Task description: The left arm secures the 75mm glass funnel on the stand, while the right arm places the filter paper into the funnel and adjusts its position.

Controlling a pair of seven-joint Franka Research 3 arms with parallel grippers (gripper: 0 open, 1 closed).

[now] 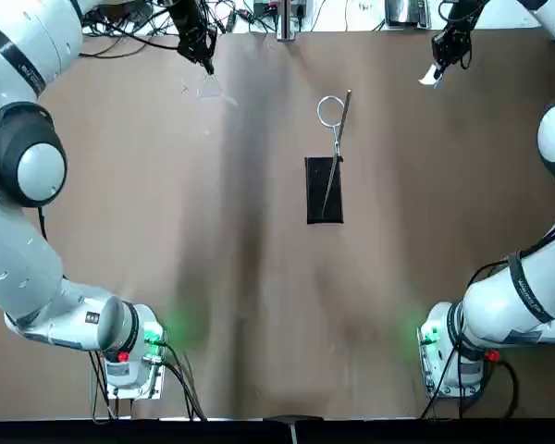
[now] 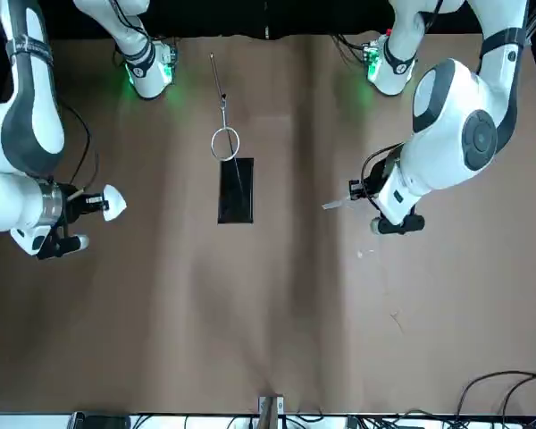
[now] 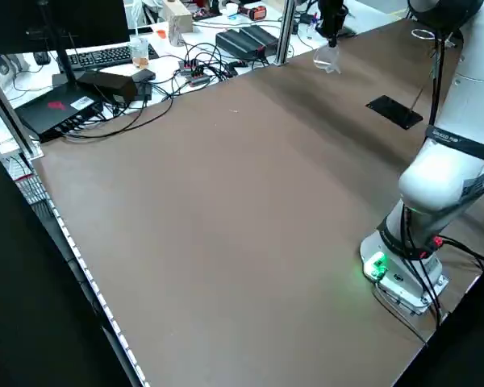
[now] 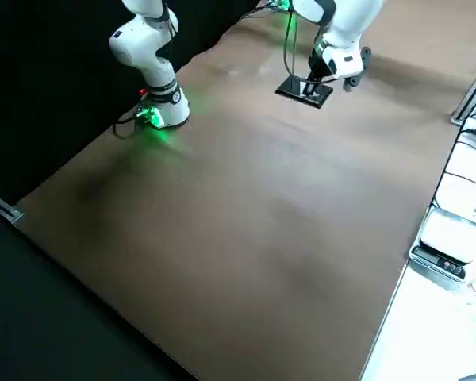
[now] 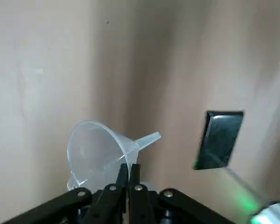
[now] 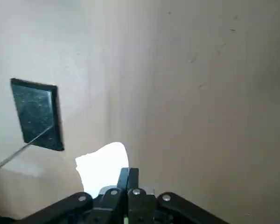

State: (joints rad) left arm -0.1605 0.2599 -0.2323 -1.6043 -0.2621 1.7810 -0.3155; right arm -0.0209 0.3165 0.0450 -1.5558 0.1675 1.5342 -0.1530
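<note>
The stand [image 1: 324, 190] is a black base plate mid-table with a thin rod and a wire ring [image 1: 330, 110]; the ring holds nothing. My left gripper [image 1: 206, 61] hangs at the far left of the table, shut on the rim of the clear glass funnel [image 5: 99, 151], which it holds above the surface. The funnel [image 1: 213, 89] looks faint from above. My right gripper [image 1: 441, 63] is at the far right, shut on the white filter paper [image 6: 101, 166], also seen as filter paper [image 2: 113, 203] from the front. Both grippers are well away from the stand [image 2: 235, 189].
Cables, a power strip and boxes [image 3: 242, 39] crowd the far edge beyond the table. A keyboard and a cup [image 3: 139, 52] sit off the table's left side. A scale [image 4: 446, 242] lies beyond the right edge. The arm bases [image 1: 134, 356] glow green at the near edge.
</note>
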